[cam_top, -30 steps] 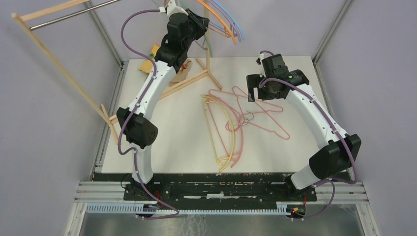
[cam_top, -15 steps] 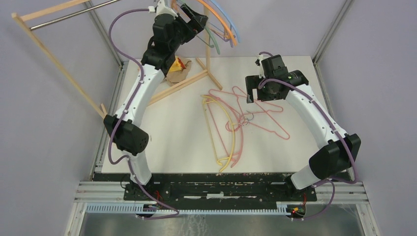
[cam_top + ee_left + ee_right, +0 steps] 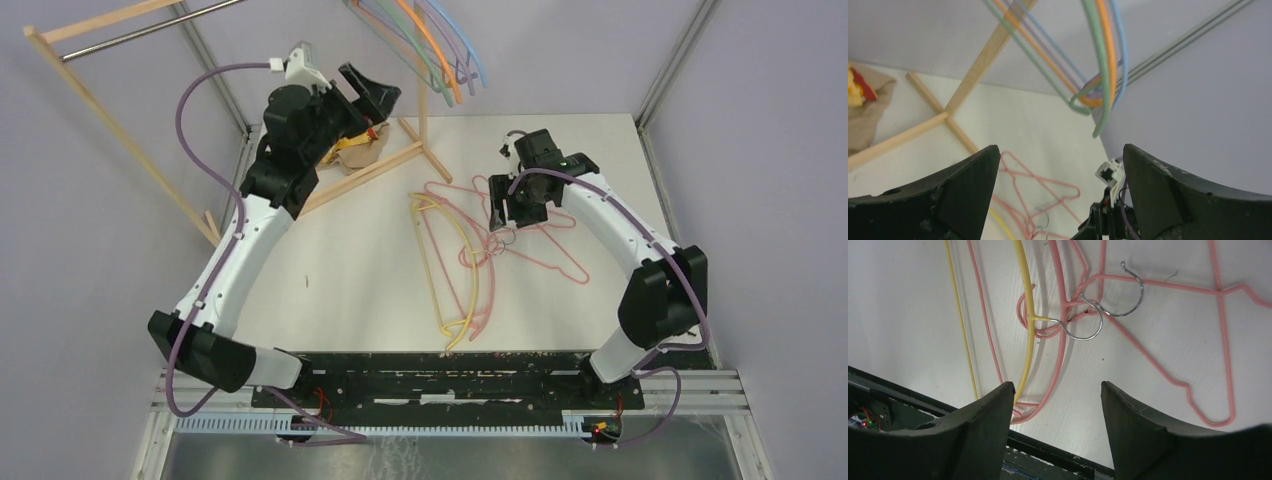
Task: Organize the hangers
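Note:
Several hangers [image 3: 432, 48] in green, orange, purple and blue hang in a bunch at the top of the rack; the left wrist view shows their lower ends [image 3: 1102, 75]. My left gripper [image 3: 372, 92] [image 3: 1060, 150] is open and empty, below and left of them, touching none. On the table lie a yellow hanger [image 3: 457, 270] [image 3: 1026, 340] and tangled pink hangers [image 3: 545, 250] [image 3: 1220, 340], their metal hooks [image 3: 1088, 322] overlapping. Above those hooks, my right gripper [image 3: 503, 215] [image 3: 1056, 385] is open with nothing between its fingers.
The wooden rack with its metal rail [image 3: 130, 35] leans at the back left, and its crossed wooden foot [image 3: 375, 168] [image 3: 943, 117] lies on the table. A crumpled brownish-yellow cloth [image 3: 358, 150] [image 3: 865, 107] sits by the foot. Table's near edge [image 3: 1058, 452].
My left gripper opened and drew back down and left from the hanging bunch, leaving the green hanger there. My right gripper moved left over the hooks and its jaws narrowed a little.

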